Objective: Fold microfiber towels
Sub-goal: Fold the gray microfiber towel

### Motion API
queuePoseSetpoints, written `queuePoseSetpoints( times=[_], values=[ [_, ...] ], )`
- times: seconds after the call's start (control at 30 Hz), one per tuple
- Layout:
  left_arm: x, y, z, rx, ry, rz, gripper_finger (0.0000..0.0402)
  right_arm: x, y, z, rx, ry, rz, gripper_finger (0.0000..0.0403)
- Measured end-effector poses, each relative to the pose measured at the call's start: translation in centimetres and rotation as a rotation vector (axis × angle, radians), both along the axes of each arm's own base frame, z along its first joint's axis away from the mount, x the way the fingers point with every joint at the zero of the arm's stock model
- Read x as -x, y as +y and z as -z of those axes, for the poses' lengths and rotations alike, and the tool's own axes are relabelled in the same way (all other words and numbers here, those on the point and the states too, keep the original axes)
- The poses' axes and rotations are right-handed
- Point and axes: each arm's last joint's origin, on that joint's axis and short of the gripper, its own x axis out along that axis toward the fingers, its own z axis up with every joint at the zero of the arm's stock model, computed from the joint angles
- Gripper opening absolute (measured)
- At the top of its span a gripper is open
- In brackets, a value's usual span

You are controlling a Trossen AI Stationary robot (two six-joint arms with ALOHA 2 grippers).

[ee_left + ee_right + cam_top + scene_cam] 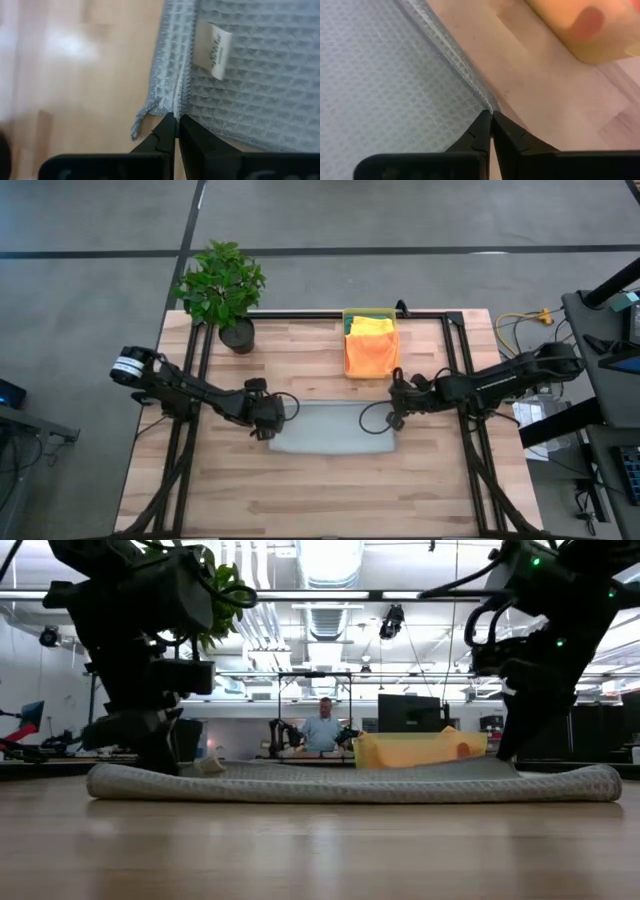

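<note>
I see the light grey waffle-weave microfiber towel point(335, 429) lying folded flat mid-surface on the wooden surface point(330, 500), just in front of the yellow plastic bin point(371, 340) holding orange and yellow cloths. My left gripper point(176, 122) pinches its left edge, fingers together; my right gripper point(491, 116) pinches its right edge likewise.

Floor point(90, 300): grey, crossed by dark lines. Counter point(330, 490): pale wood planks, black frame. Potted plant point(222, 285) at one far corner. Ceiling point(330, 580): ducts, strip lights. Person point(323, 728) seated at distant desk; monitor point(405, 712) beside.
</note>
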Motion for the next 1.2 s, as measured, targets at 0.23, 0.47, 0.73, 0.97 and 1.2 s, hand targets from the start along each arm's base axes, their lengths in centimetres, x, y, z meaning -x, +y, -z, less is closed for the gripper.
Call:
queuePoseSetpoints(
  times=[0.23, 0.47, 0.73, 0.97, 1.2],
  values=[
    [-0.1, 0.6, -0.4, -0.052, -0.069, -0.092, 0.0037, -0.6, 0.0, 0.7, -0.016, -0.035, 0.122, 0.0061],
    [-0.4, 0.8, -2.4, 0.048, -0.232, -0.180, 0.0125, -0.8, -0.1, -1.5, -0.058, -0.219, 0.235, 0.0129],
    [-1.7, -0.4, -1.6, 0.406, -0.218, -0.033, 0.0039, -2.3, 1.1, -0.7, -0.233, -0.235, 0.141, 0.0069],
    [-2.3, -1.5, 0.0, 0.512, -0.138, -0.071, 0.0001, -4.3, 1.4, 1.3, -0.227, -0.147, 0.148, 0.0010],
    [-2.3, -4.7, -0.4, 0.624, -0.151, -0.122, 0.0000, -6.5, 1.4, 3.5, -0.229, -0.051, 0.134, 0.0008]
  ],
)
